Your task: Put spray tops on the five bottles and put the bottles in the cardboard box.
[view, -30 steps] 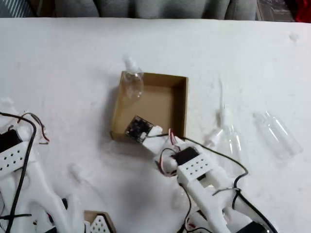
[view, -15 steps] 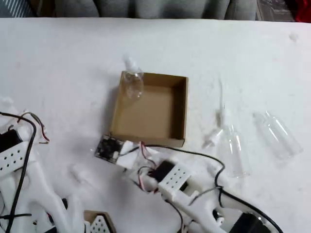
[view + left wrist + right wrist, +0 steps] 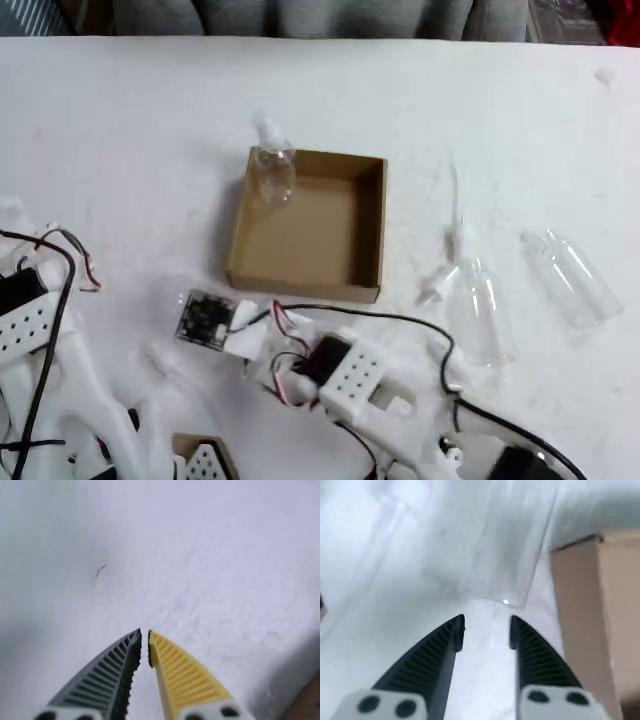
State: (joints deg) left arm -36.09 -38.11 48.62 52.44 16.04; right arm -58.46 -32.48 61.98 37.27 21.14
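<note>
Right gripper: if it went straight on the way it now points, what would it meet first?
Probably the faint clear plastic bottle lying just beyond the open right gripper; otherwise bare white table. The brown cardboard box sits off its line.

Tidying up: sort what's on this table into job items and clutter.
Job: brown cardboard box; clear plastic bottle with white spray top, leaning on its far-left corner; clear plastic bottle lying right of the box; another clear bottle farther right; loose white spray top with thin tube.
Lying about: white table cover; small brown piece at the near edge.
</note>
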